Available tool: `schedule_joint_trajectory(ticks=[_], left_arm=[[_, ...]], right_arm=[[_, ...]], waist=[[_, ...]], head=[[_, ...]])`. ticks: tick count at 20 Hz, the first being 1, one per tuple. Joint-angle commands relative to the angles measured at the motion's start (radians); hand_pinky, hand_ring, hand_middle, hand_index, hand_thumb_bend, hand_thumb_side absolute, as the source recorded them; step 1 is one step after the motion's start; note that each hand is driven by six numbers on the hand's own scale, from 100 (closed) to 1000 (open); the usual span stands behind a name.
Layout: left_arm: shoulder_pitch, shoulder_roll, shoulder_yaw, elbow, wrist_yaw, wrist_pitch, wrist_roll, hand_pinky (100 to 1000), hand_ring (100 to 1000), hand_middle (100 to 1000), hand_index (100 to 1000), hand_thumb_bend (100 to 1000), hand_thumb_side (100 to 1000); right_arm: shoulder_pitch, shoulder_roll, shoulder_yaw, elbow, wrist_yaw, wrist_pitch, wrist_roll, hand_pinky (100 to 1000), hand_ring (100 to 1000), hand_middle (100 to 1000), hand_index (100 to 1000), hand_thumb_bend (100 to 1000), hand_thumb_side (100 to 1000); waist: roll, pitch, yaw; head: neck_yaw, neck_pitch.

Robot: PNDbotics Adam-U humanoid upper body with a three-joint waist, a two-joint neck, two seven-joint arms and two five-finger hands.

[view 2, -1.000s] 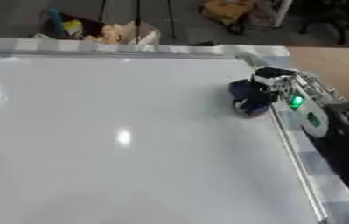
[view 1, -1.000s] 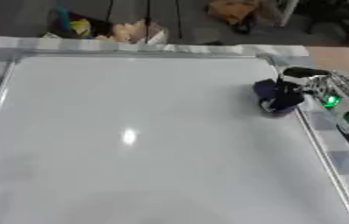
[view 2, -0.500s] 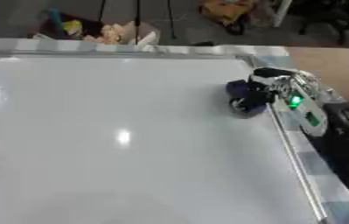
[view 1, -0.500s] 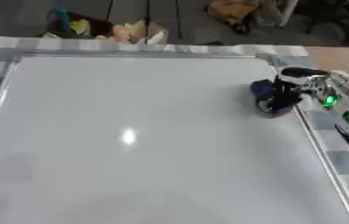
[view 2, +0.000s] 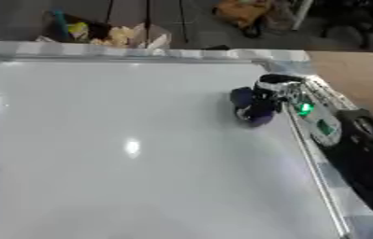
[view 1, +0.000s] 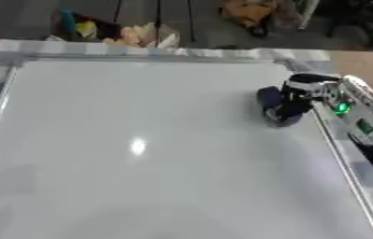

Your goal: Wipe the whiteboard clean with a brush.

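A big white whiteboard [view 1: 140,154] with a thin silver frame lies flat and fills most of the view. A checked grey and white cloth [view 1: 1,46] peeks out from under its far edge and left side. The board looks clean, with no marks that can be made out. One bright spot of light shines on it, left of the middle.

Near the right edge of the whiteboard, close to the far right corner, sits a small dark blue brush [view 1: 273,106]. It rests on the white surface, just inside the frame.

The robot's right hand [view 2: 273,93] comes in from the right side, over the frame. Its dark fingers are curled around the brush and hold it against the board. Behind the hand, the silver and black right arm [view 2: 328,128] runs along the right edge toward the near corner, with a small green light glowing on it.

The left hand does not show in either view.
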Motion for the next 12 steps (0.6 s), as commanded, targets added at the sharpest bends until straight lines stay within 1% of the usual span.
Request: schedule_joint_trajectory(ticks=[1, 12], left_arm=[[-0.01, 0.005, -0.001, -0.018, 0.006, 0.002, 0.0, 366, 704, 554, 611, 103, 945], [-0.01, 0.005, -0.002, -0.018, 0.007, 0.005, -0.001, 366, 705, 554, 611, 104, 946]], right_arm=[[-0.021, -0.009, 0.005, -0.018, -0.001, -0.004, 0.01, 473, 576, 260, 415, 100, 537], [-0.042, 0.011, 0.03, -0.03, 0.004, -0.017, 0.021, 468, 572, 257, 415, 100, 543]], waist=[[0.001, -0.028, 0.002], [-0.003, -0.029, 0.007]], head=[[-0.005, -0.003], [-0.008, -0.003]])
